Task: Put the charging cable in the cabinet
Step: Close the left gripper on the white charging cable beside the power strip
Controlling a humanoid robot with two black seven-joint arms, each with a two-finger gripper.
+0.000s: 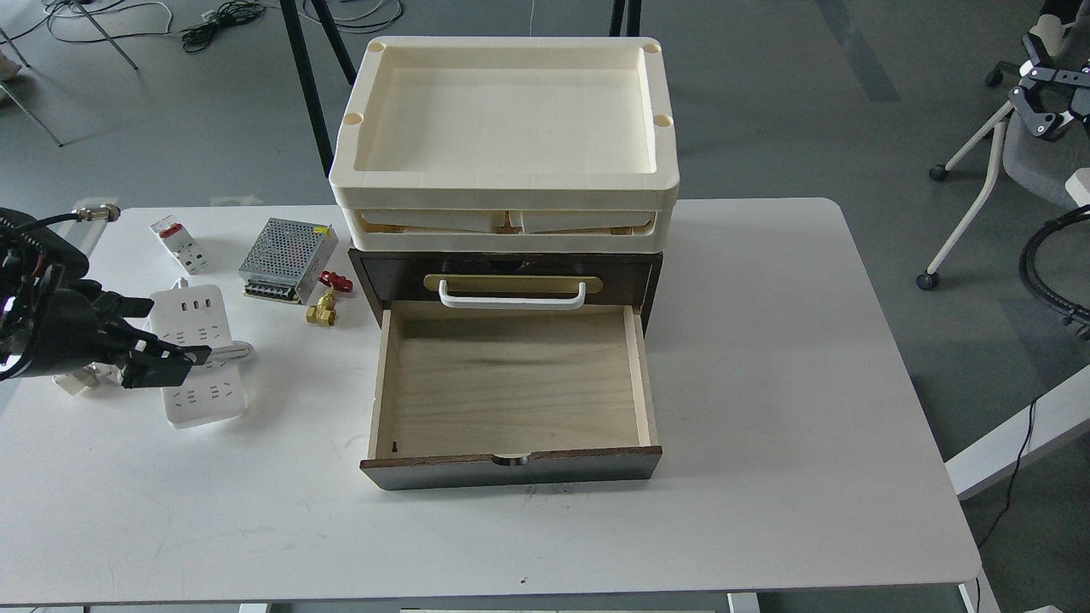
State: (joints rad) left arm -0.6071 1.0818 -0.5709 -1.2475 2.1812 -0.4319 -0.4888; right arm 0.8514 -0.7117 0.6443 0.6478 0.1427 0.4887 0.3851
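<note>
The cabinet (507, 281) stands at the table's (766, 383) back edge, its pale plywood drawer (511, 383) pulled out, with cream plastic trays (507, 128) stacked on top. The white charging cable (200, 353) lies near the left edge, under the left gripper (157, 358), whose fingers are narrowly parted. The right gripper (1043, 106) hangs off the table, its fingers unclear.

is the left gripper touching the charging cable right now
Cannot tell. In the head view the left gripper overlaps the charging cable at its coiled middle, but this top-down angle shows neither contact nor a gap.
</note>
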